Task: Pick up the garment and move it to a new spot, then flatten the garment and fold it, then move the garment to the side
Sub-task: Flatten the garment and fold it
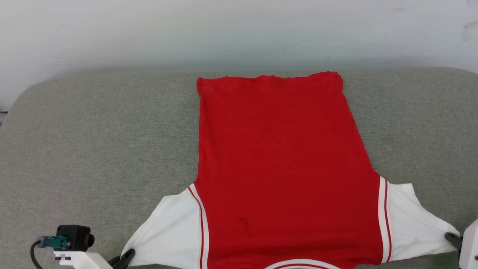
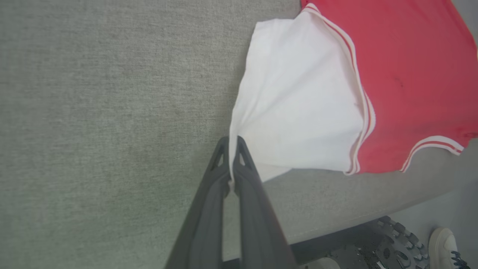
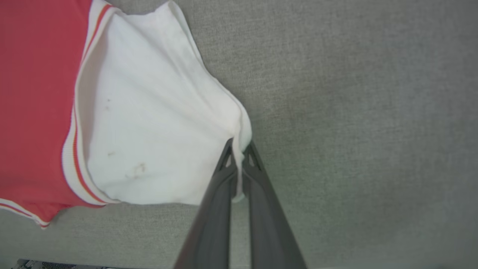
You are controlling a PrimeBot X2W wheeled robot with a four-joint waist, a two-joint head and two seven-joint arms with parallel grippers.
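The garment (image 1: 283,157) is spread flat, plain red side up, on the grey fabric-covered desk (image 1: 93,149), with its collar nearest the robot. One white sleeve tip is clamped by the left gripper (image 2: 232,144), and the other is clamped by the right gripper (image 3: 239,146).

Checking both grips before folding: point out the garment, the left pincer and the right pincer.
garment (image 1: 283,149): head view, middle of its red body.
left pincer (image 2: 232,141): left wrist view, between its fingertips, shut on a sleeve.
right pincer (image 3: 240,144): right wrist view, between its fingertips, shut on a sleeve.
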